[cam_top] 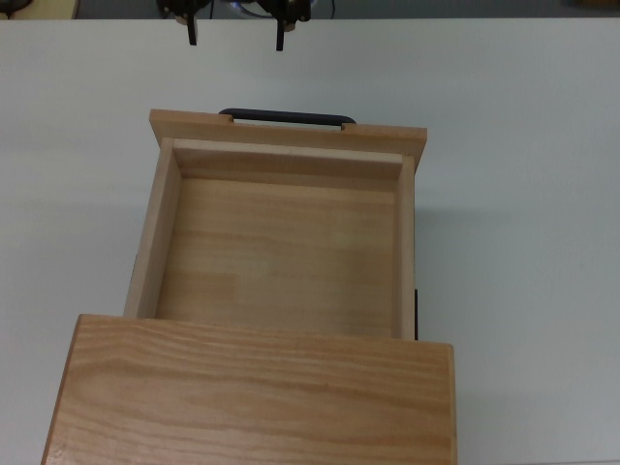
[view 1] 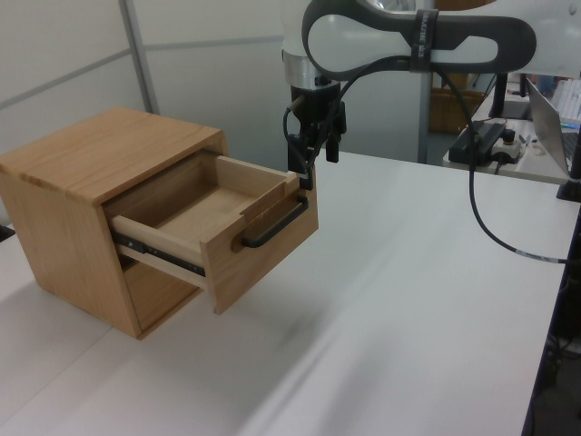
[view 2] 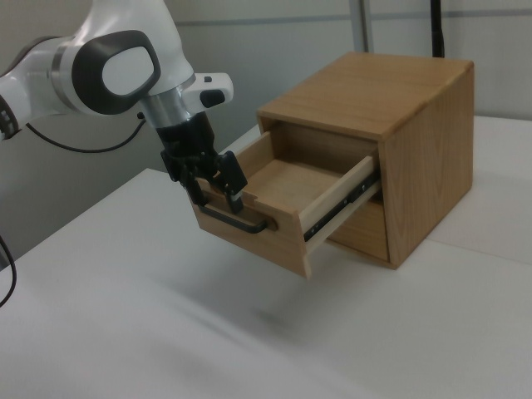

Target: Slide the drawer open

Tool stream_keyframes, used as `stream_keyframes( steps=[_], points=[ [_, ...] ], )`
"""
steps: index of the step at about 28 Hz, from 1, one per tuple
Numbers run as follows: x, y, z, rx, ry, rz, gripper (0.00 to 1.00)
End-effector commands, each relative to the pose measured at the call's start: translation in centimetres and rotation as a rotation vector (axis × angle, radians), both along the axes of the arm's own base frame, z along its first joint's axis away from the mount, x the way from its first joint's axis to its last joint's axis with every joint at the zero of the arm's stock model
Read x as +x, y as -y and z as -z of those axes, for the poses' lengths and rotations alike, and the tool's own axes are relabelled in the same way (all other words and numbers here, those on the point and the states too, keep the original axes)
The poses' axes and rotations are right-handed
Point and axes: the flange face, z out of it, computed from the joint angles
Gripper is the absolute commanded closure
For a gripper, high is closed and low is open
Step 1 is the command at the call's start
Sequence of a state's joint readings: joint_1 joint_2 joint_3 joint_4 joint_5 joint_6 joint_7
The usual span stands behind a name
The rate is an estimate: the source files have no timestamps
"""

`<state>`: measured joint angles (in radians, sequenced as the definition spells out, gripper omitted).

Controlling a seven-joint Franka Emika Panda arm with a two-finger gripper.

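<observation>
The drawer (cam_top: 281,247) stands pulled far out of the wooden cabinet (cam_top: 257,387), and its tray holds nothing. Its black bar handle (cam_top: 286,117) runs along the front panel (cam_top: 291,133). My gripper (cam_top: 235,37) hangs open just past the handle at the top view's upper edge, touching nothing. In the left view the gripper (view 1: 320,163) sits above the handle (view 1: 272,225) and the front panel (view 1: 263,254). The right view has the gripper (view 2: 218,195) hovering over the handle (view 2: 238,221), fingers spread, with the drawer (view 2: 291,184) extended on its side rails.
The cabinet (view 1: 91,163) sits on a white table (view 1: 408,300). A black cable (view 1: 490,222) hangs from the arm over the table's far side. A laptop (view 1: 556,109) and a cluttered desk (view 1: 481,136) stand beyond the table at the left view's right.
</observation>
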<state>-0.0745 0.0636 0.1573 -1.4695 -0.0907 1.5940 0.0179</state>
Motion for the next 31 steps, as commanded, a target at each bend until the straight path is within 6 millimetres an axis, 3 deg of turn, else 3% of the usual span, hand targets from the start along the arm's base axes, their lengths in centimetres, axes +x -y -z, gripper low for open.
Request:
stream_keyframes(
  steps=[1, 6, 31],
  points=[
    [-0.3, 0.6, -0.3, -0.018, -0.018, -0.078, 0.0],
    [-0.2, 2.0, -0.3, -0.01, -0.016, -0.056, 0.0],
    [-0.3, 2.2, -0.2, -0.01, -0.025, -0.047, 0.0]
  ],
)
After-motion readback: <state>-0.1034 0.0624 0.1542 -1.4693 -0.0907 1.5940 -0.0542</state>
